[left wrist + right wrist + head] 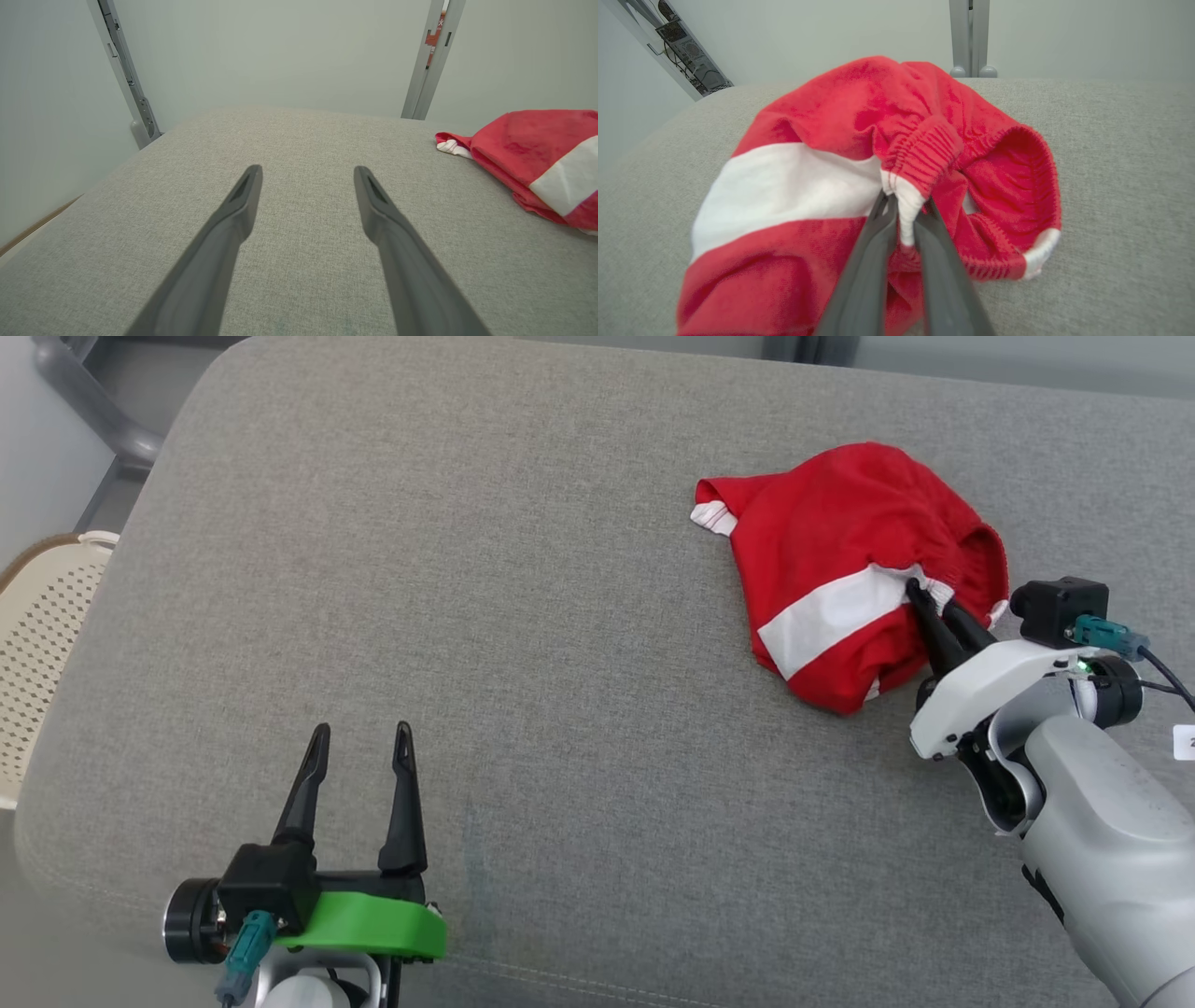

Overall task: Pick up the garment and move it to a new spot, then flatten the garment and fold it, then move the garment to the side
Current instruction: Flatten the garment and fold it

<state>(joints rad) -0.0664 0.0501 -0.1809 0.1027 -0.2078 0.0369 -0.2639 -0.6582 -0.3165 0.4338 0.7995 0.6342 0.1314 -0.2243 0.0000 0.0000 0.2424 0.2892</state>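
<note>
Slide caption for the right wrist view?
Right gripper, jaws pinched on the waistband of the red-and-white garment, bunched on the grey cushion.

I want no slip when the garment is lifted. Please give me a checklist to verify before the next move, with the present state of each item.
1. Right gripper shut on the garment: ok, elastic edge cloth is pinched in it.
2. Grip deep enough to hold during a lift: cannot tell.
3. Left gripper open and apart from the garment: ok.
4. Bare cushion on the robot's left for a new spot: ok.
5. Garment flat: not ok, it lies bunched.
</note>
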